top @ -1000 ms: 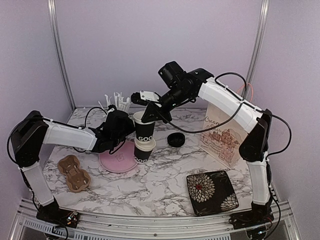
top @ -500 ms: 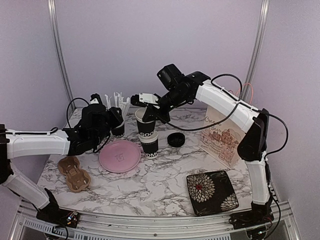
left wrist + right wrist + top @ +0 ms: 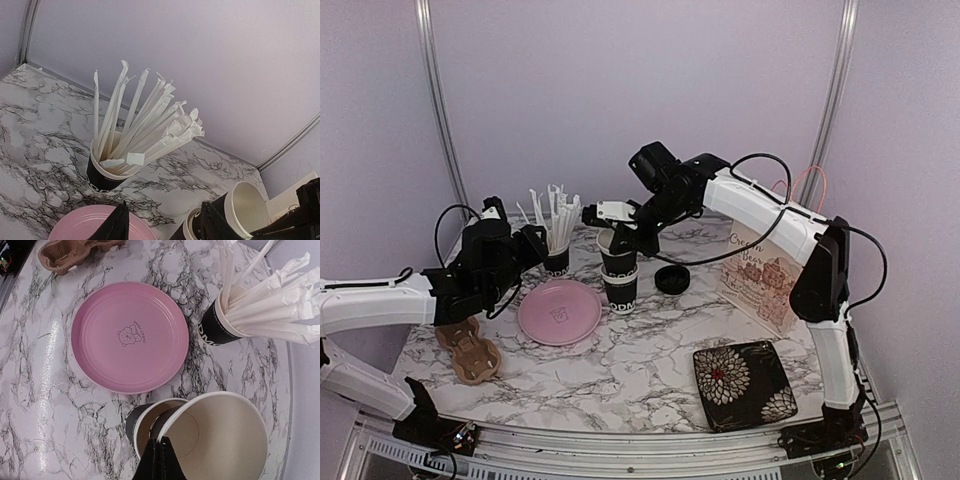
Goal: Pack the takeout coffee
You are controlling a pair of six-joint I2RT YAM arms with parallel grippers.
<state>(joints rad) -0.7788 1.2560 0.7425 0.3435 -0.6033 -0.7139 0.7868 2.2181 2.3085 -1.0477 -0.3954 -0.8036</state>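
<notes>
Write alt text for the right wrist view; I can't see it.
The right gripper is shut on the rim of a lidless paper cup, its bottom already inside a second lidless cup on the marble table. A pink plate lies to their left, a black cup of white sticks at upper right, a brown carrier at top left.

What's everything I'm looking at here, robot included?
held cup: one, black, pale inside; tilted, its bottom partly inside the standing cup.
standing cup: one, black with white print; table centre.
lid: one, black; right of the cups.
straw cup: one, black, full of white wrapped sticks; back left.
plate: one, pink; left of the cups.
cup carrier: one, brown; near left.
paper bag: one, pale, printed; right.
square dish: one, black, floral; near right.
table: one, white marble.
left end effector: open, empty, near the straw cup.
right end effector: shut on the held cup's rim.
</notes>
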